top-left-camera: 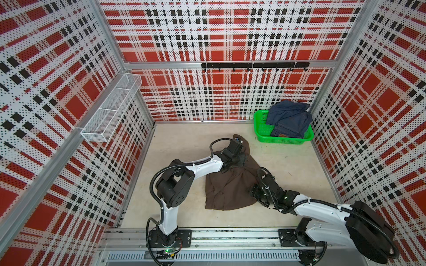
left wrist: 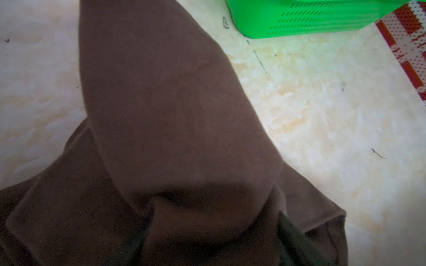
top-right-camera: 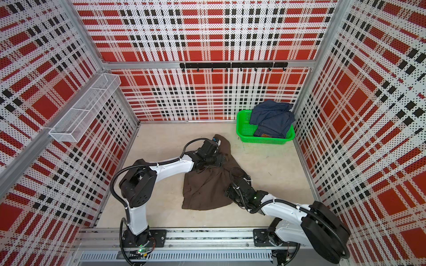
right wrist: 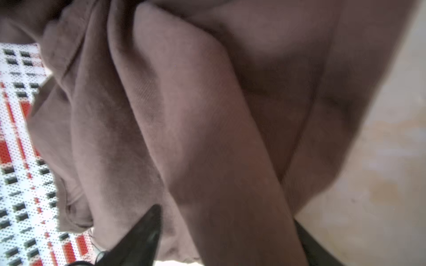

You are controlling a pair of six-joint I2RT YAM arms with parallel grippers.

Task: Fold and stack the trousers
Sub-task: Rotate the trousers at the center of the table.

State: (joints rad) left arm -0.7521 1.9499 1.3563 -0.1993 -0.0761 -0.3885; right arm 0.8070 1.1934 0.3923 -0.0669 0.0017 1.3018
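The left claw has a puckered fold of the trousers between its two dark fingers, which are still closing, and the cloth rises to it like a tent. The right claw has a thick ridge of the same cloth running between its fingers; that view is blurred, so I cannot tell whether it is clamped or only straddling the fold. In both top views the dark brown trousers lie heaped on the middle of the tabletop, between the two arms. Their long axis runs from the robot's side toward the back wall. The broad end is nearest the arm bases, and the heap narrows to a tip that points away, near the green basket but apart from it. Blue jeans lie piled in that basket.
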